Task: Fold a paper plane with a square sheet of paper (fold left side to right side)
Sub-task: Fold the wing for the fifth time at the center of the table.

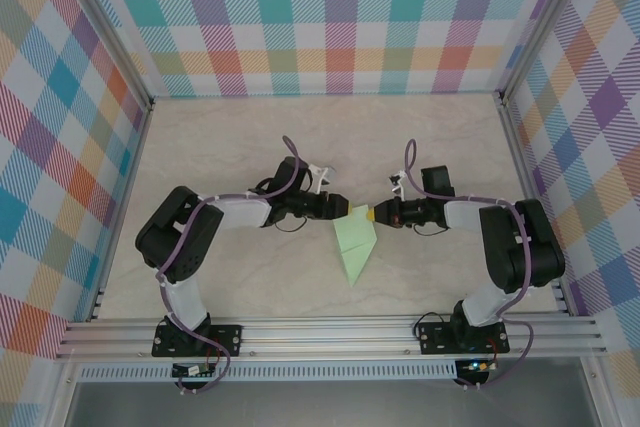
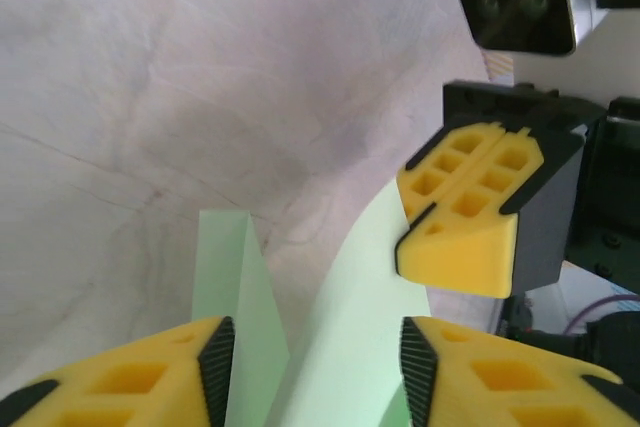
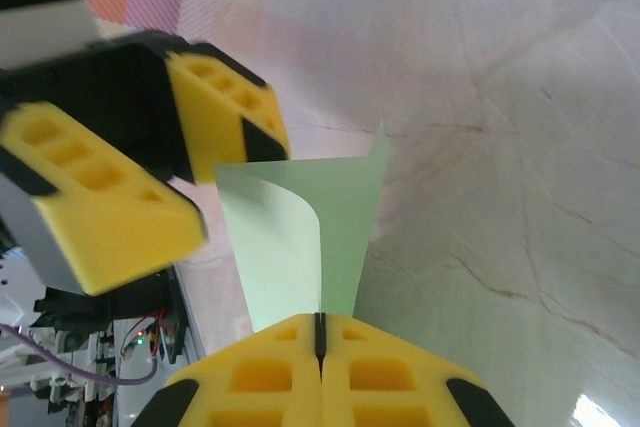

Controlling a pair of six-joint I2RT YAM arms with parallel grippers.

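The green paper (image 1: 356, 244) is lying on the counter (image 1: 230, 137) between the arms, one flap curling up. That flap is being pinched by the closed right fingers (image 3: 270, 377), probably for folding across; the left fingers (image 2: 130, 382) are being held apart around it.

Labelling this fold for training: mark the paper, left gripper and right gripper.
paper (image 1: 357, 245): top view, middle of the sheet.
left gripper (image 2: 310, 357): left wrist view, between its open jaws.
right gripper (image 3: 320, 335): right wrist view, seam of its shut jaws.
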